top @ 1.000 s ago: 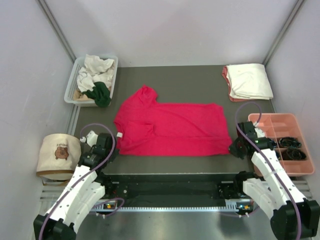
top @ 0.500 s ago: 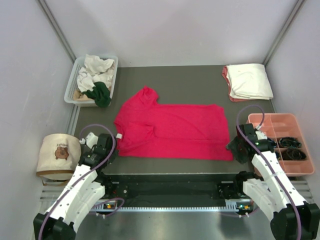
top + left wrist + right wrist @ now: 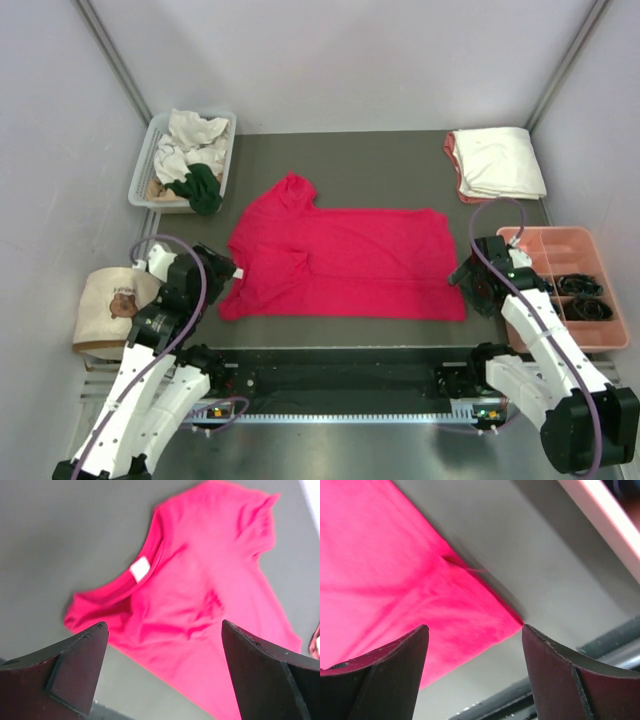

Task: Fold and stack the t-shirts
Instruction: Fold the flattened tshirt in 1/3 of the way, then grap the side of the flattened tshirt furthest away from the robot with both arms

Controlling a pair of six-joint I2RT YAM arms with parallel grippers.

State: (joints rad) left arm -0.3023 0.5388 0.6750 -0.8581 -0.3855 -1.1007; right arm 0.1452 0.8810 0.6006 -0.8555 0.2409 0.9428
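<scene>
A crimson-red t-shirt [image 3: 340, 260] lies spread flat on the dark mat, collar to the left with its white neck label [image 3: 239, 272] showing. My left gripper [image 3: 212, 278] hovers open just off the collar end. In the left wrist view the t-shirt [image 3: 200, 605] and label [image 3: 139, 570] lie below the open left gripper [image 3: 164, 624], nothing between its fingers. My right gripper [image 3: 468, 282] stands open at the shirt's near right corner. The right wrist view shows that hem corner [image 3: 505, 620] on the mat under the open right gripper [image 3: 475, 627].
A white basket [image 3: 140, 175] at the back left holds crumpled cream-white, dark green and tan t-shirts. A folded cream-white shirt [image 3: 497, 162] lies on a salmon-pink one at the back right. A pink divided tray [image 3: 520, 235] sits right; a beige bear-print bag [image 3: 118, 305] sits left.
Both grippers have opened and let go of the shirt's near corners. The left arm has drawn back and up; the shirt's near left corner now lies farther out.
</scene>
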